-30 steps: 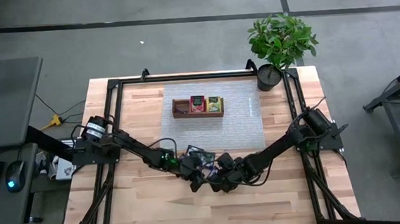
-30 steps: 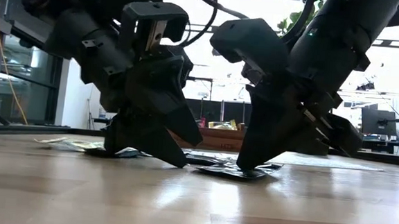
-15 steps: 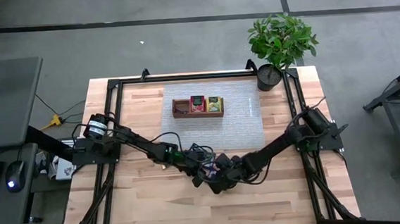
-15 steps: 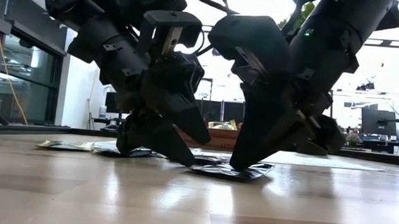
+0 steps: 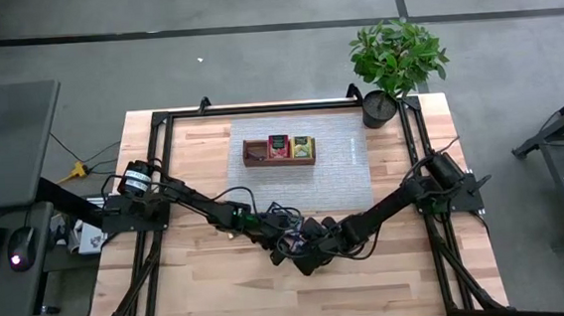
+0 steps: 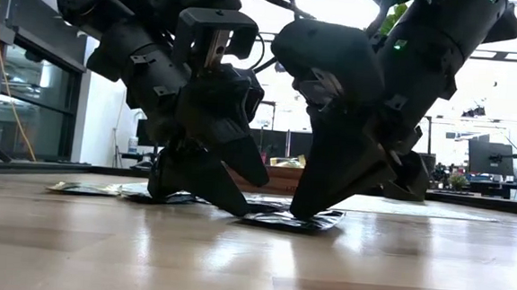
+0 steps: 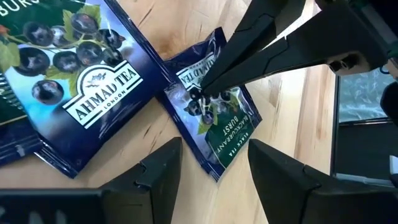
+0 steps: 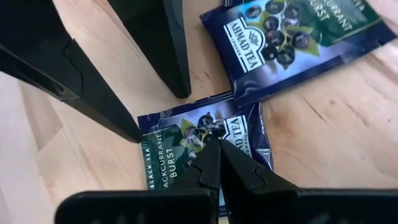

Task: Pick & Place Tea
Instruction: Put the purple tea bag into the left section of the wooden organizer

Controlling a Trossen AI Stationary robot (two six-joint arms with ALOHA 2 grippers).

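Pinning a dark tea packet [image 8: 205, 149], the shut right tool [image 8: 214, 144] (empty-jawed) blocks the open, empty left tool [image 7: 211, 165].

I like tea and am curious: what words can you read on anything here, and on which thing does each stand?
"AHMAD TEA LONDON": large dark blue packet.
"BLACKCURRANT BURST": smaller dark blue packet under the right gripper.
"AHMAD TEA": another dark blue packet.
Labels on packets in the wooden tray: too small to read.

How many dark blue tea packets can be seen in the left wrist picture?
2 clearly: one large Ahmad Tea packet, and one Blackcurrant Burst packet under the right gripper's shut tips. More edges show beneath the large one, so others may be hidden.
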